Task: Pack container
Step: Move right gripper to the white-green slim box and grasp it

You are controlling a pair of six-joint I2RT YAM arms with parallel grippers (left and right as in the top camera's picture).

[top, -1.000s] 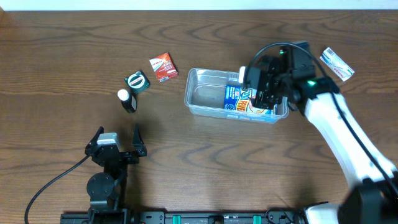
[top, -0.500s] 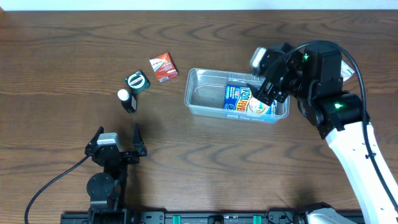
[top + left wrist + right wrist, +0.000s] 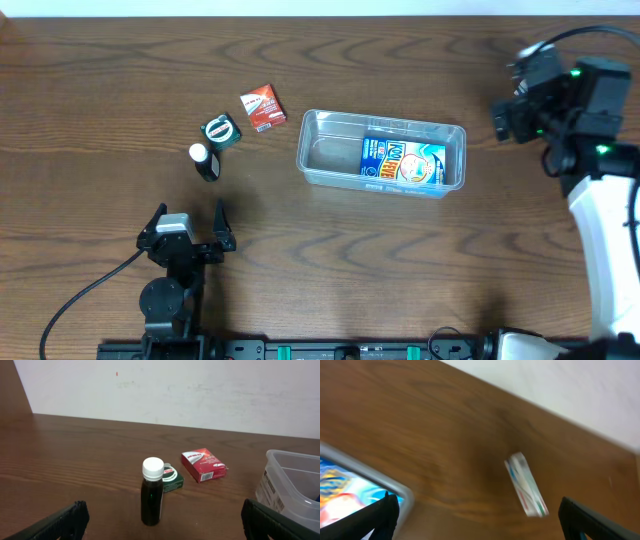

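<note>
Clear plastic container [image 3: 330, 150], shallow with rounded corners, now sits behind and left of the right gripper [image 3: 480, 522], which has withdrawn, jaws apart and empty. A glossy blue packet [image 3: 403, 163] lies flat inside: one item packed. A slim white packet [image 3: 526, 485] lies just ahead. The left gripper [image 3: 190, 216] is idle, jaws spread, a small dark bottle [image 3: 152, 492] ahead

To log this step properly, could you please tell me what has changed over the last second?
The right tool, which was down over the blue packet at the right end of the container, has left it there, risen and swung away to the right. It is now open near the white packet. The left tool, bottle, green tin and red box have not moved.
</note>
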